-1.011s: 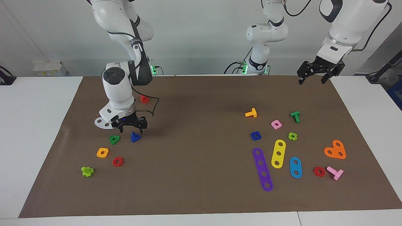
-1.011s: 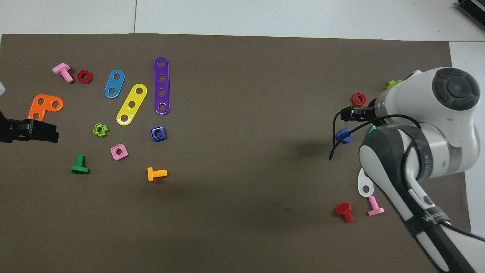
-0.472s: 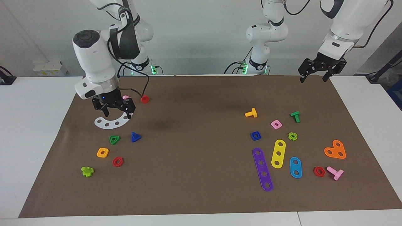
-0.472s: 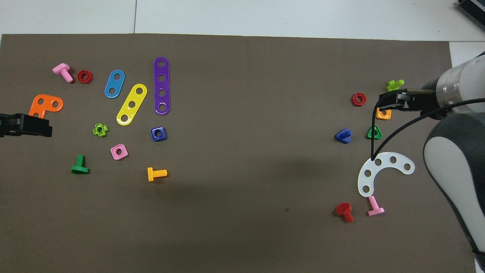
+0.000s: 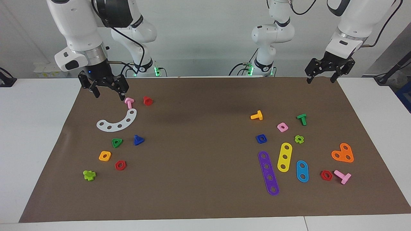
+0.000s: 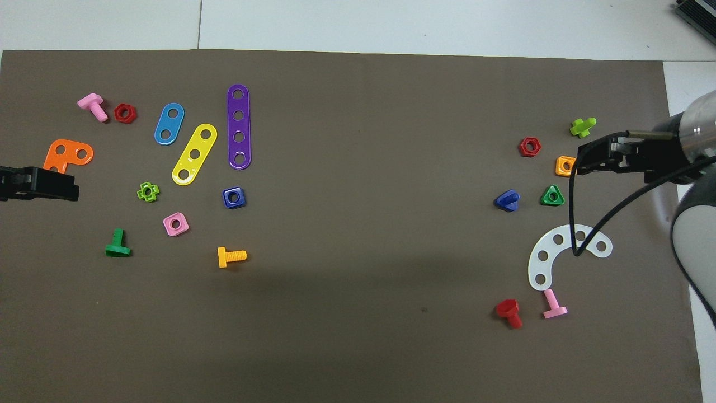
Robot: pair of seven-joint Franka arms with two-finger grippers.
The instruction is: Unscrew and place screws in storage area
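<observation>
The dark-blue screw (image 5: 138, 140) lies loose on the brown mat toward the right arm's end of the table, just beside the green triangular nut (image 5: 117, 142) and farther from the robots than the white curved plate (image 5: 117, 123). Its triangular head faces the robots' edge of the table, and its short stem seems to point away from them and toward the right arm's end, so the long axis runs slantwise on the mat. Its blue square nut (image 5: 261, 138) sits well apart, toward the left arm's end, beside the purple strip (image 5: 268, 173); the two are already separated.

The right gripper (image 5: 106, 88) is the nearer one by far. It hangs over the mat, close to the orange square nut, jaws spread and holding nothing. From there the screw lies toward the left arm's end. The left gripper (image 5: 322, 73) waits over the middle of the mat's edge at its own end, jaws also spread and empty.

No marked storage area is visible, so I cannot tell whether the screw's present spot counts. In the overhead view the right arm's cable crosses the white plate, and only part of each gripper shows.
</observation>
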